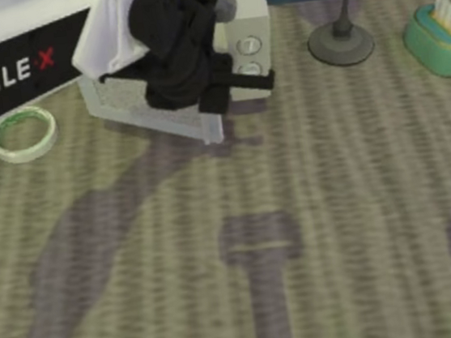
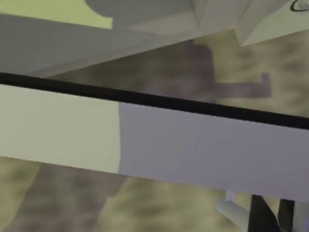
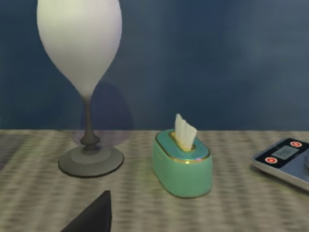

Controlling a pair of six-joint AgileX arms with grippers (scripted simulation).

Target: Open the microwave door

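The pale microwave stands at the table's back, left of centre, with two round silver knobs on its front panel. The microwave door is swung a little way out, its free end toward the table's middle. My left arm reaches down over it from the left. My left gripper sits at that free end. In the left wrist view the door's edge crosses close by, and the left gripper is shut on the pale bar handle. My right gripper shows only in its own wrist view, parked off to the right.
A tall white goblet and a green tissue box stand at the back right. A grey scale lies to the right of them. A green tape ring sits at the back left.
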